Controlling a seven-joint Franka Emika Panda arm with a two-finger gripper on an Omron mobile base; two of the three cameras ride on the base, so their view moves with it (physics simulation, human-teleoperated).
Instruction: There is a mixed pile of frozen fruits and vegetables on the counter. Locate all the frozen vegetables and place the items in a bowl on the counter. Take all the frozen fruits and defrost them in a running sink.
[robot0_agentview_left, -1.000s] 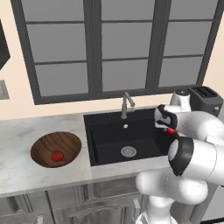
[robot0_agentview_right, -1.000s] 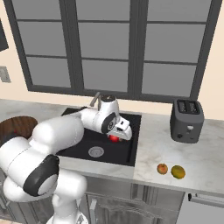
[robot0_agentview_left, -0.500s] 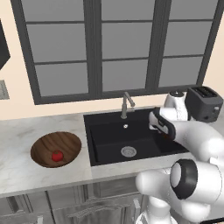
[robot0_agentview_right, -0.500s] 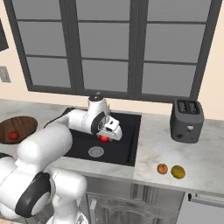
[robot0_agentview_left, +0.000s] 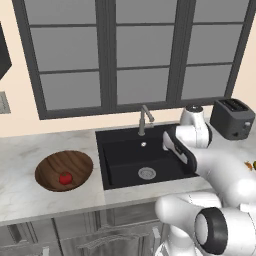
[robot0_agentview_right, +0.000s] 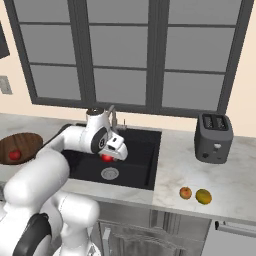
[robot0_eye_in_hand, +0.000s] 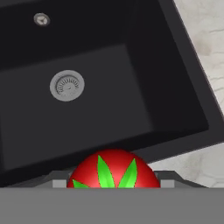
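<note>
My gripper (robot0_agentview_right: 107, 157) hangs over the black sink (robot0_agentview_right: 142, 161), shut on a smooth red tomato-like vegetable (robot0_agentview_right: 106, 158). In the hand view the tomato (robot0_eye_in_hand: 113, 168), with its green leaf crown, sits between the fingertips above the sink (robot0_eye_in_hand: 109, 100) and its drain (robot0_eye_in_hand: 67, 85). The wooden bowl (robot0_agentview_left: 52, 167) stands on the counter (robot0_agentview_left: 20, 192) left of the sink and holds a lumpier red piece (robot0_agentview_left: 65, 178). An orange ball (robot0_agentview_right: 185, 192) and a yellow-green ball (robot0_agentview_right: 203, 196) lie on the counter right of the sink.
A brushed-metal faucet (robot0_agentview_left: 144, 119) rises behind the sink, and no water shows at it. A dark toaster (robot0_agentview_right: 213, 137) stands at the back right of the counter. Large windows line the wall behind.
The arm has swung left over the sink with the red tomato still held. The bowl and the two balls have stayed in place.
</note>
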